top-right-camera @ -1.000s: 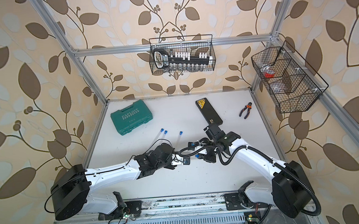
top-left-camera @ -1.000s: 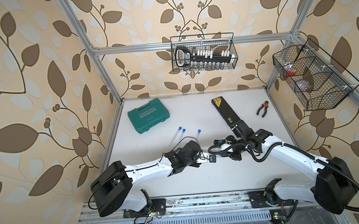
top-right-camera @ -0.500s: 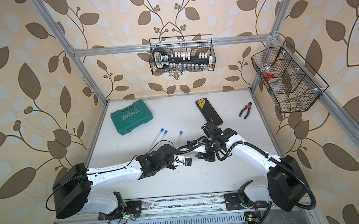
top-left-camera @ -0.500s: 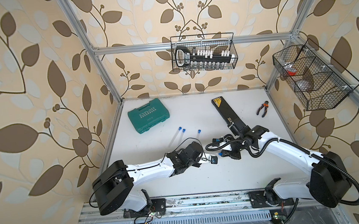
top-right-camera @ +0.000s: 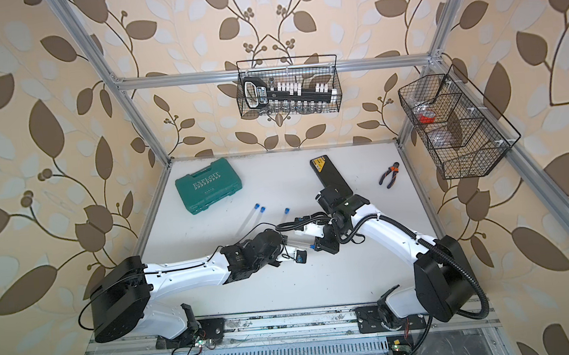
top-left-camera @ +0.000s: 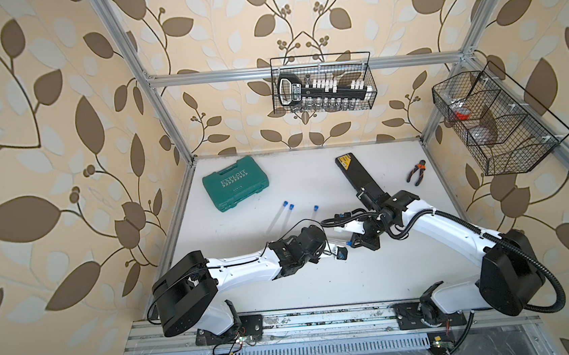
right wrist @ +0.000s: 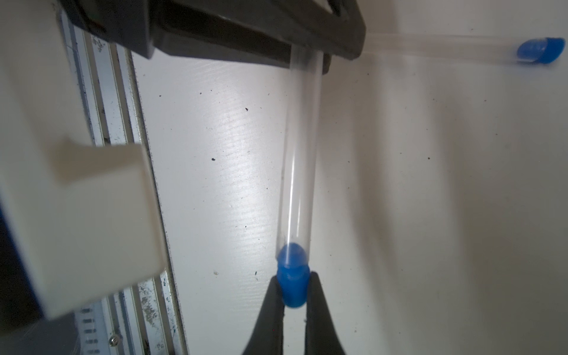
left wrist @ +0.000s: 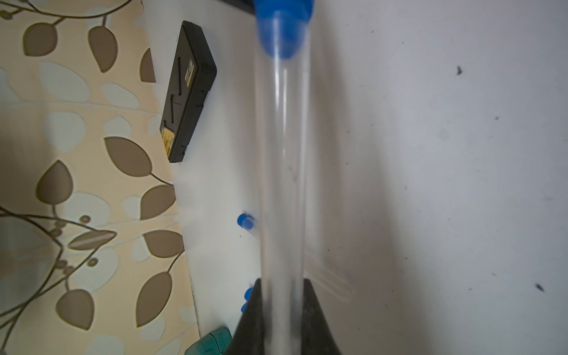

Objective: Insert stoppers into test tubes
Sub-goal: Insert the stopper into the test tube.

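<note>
Stopper in tube mouth, between tight right jaws; tube itself between tight left jaws.

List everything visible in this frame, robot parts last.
clear plastic test tubes: four, transparent; three lying mid-left, one gripped, centre front
small blue plastic stoppers: four, blue; three plugging the lying tubes, the fourth at the gripped tube's mouth
green plastic tool case: one, green, far left
flat black rectangular case: one, black, far centre
orange-and-black pliers: one, far right
black wire baskets: two; back wall, right wall
white table: one, underneath
left jaws: black, shut on the gripped tube
right jaws: black, shut on the fourth stopper
</note>
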`<state>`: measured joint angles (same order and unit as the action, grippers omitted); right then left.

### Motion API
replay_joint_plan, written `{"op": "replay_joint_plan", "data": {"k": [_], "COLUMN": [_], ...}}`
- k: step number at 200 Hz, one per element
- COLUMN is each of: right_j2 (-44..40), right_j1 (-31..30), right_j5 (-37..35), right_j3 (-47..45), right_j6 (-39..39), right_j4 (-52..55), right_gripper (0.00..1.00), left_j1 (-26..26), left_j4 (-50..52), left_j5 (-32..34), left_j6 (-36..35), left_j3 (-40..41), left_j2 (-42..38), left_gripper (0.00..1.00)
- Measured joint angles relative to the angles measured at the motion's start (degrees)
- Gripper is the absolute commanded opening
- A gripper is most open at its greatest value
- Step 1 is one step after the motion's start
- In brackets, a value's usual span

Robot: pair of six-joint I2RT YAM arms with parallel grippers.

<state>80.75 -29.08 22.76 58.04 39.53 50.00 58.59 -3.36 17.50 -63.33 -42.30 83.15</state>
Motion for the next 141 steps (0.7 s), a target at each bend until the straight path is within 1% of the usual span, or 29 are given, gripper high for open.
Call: {"op": "replay_joint_plan", "data": {"k": [60,87,141], "right_j2": [0.02,0.83,5.18], "right_j1": [0.0,0.0,-0.02], "right_j5": [2.1,3.56,4.07], "right_j3": [0.68,2.08,6.51], "right_j6": [-1.79,-2.29,-8.92], "right_j4": [0.81,1.79,4.79], "right_gripper": [0.04,0.04,0.02], "left_j1": [0.0,0.02,0.22], "left_j4": [-2.91,-4.92,-8.83], "left_j5": [1.14,1.73,4.68], "left_j6": [-2.51,-4.44,-7.21], "left_j3": [1.4,3.13,5.01], "left_j2": [-0.2,-2.05,-2.56], "left_gripper": [0.0,0.0,0.0]}}
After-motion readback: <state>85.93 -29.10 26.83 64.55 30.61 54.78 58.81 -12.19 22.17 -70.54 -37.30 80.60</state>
